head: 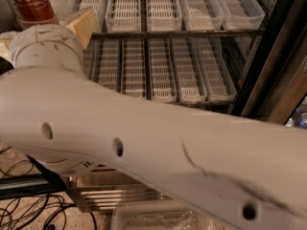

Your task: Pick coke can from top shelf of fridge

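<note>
Red coke can, white script, upright top-left on top shelf of fridge. Gripper right below it, jaws open.

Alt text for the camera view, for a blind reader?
A white robot arm fills the foreground, its claw at top left, at the base of a red coke can on the top shelf of the fridge. Clear trays line the shelves.

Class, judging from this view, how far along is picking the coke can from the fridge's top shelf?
Done: the pincer is up at the top shelf. In hand: lining up below the coke can, fingers open. Left: gripping and lifting it out.
</note>
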You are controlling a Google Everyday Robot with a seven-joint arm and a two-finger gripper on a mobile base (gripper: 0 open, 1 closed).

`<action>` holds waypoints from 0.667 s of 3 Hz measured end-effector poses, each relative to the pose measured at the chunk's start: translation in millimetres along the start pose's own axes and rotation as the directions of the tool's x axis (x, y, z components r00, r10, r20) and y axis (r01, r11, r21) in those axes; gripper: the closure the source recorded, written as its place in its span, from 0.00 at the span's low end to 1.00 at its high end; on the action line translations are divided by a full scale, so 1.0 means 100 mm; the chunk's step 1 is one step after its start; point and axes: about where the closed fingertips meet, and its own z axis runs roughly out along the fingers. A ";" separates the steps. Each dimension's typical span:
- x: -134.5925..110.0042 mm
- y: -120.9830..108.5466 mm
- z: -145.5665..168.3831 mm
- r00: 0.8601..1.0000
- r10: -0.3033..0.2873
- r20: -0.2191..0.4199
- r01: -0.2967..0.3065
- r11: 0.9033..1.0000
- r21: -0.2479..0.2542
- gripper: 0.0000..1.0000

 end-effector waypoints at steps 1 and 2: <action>0.07 0.08 0.20 0.999 -0.047 0.027 0.047 0.999 0.006 0.17; 0.09 0.15 0.34 0.996 -0.078 0.053 0.077 0.997 0.011 0.23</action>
